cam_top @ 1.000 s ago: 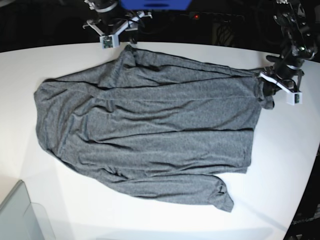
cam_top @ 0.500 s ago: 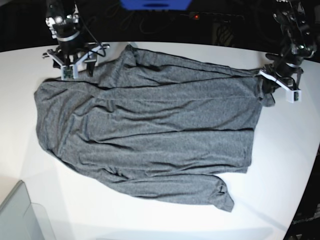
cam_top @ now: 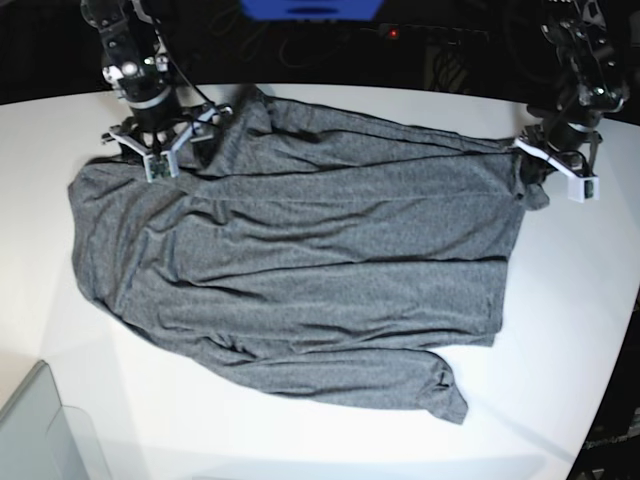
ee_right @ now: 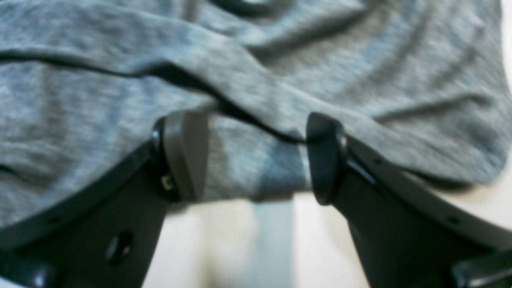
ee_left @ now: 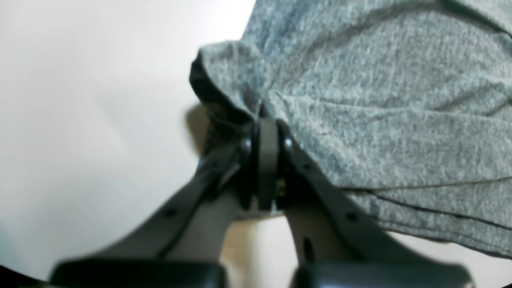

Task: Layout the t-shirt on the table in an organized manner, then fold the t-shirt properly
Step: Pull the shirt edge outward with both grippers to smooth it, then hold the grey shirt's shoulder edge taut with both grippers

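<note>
- Right gripper (cam_top: 160,152), far-left part of the table (cam_top: 570,330): hanging over the shirt's far edge with fingers (ee_right: 184,156) spread wide, nothing between them. In the right wrist view a raised fold of cloth is running across the gap between the two pads.
- T-shirt (cam_top: 300,270), middle of the table: lying spread and mostly flat, with shallow wrinkles running along its length. Its long axis is running left to right across the bench. The rounded end is pointing toward the left edge and the straighter end toward the right edge; which end is the collar I cannot tell. One long strip of cloth, probably a sleeve, is trailing along the near side toward the near-right corner.
- Left gripper (ee_left: 267,132), far-right part of the table: pinching the shirt's far-right corner, pads pressed together on a tuck of cloth with no gap showing.
- Step in hand, as judged: laying out, with the open gripper about to take the far edge near the left end.
- Doing it well, as judged: closing on the raised fold rather than flat fabric, gathering one layer only, then drawing both held points apart along the long axis so the far edge is lying straight and the wrinkles are easing out, without dragging the near side off the bench.
</note>
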`<state>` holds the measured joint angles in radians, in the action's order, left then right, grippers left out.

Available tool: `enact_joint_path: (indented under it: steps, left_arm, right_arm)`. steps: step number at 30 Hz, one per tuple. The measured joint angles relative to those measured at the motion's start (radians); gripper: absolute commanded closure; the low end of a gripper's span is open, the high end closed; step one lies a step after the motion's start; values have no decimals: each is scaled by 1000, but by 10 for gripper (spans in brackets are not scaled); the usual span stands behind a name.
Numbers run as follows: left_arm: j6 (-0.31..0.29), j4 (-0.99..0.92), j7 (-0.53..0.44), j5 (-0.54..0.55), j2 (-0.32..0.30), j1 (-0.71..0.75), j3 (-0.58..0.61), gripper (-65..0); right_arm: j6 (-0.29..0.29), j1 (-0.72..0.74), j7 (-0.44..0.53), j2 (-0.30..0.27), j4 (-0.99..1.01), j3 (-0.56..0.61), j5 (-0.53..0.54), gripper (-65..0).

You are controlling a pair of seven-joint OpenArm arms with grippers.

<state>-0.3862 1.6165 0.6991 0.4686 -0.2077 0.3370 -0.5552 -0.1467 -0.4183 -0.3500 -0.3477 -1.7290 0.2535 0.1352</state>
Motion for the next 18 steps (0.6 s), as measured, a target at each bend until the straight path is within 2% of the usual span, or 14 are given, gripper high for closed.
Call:
enact_joint_path:
  steps: [16, 18]
  left_arm:
    - [0, 0, -2, 0, 0, -3, 0, -2]
    - [0, 0, 0, 0, 1, -3, 0, -2]
  right_arm:
    - [0, 77, 0, -2, 68, -5, 0, -386]
    - [0, 83, 0, -2, 72, -5, 0, -368]
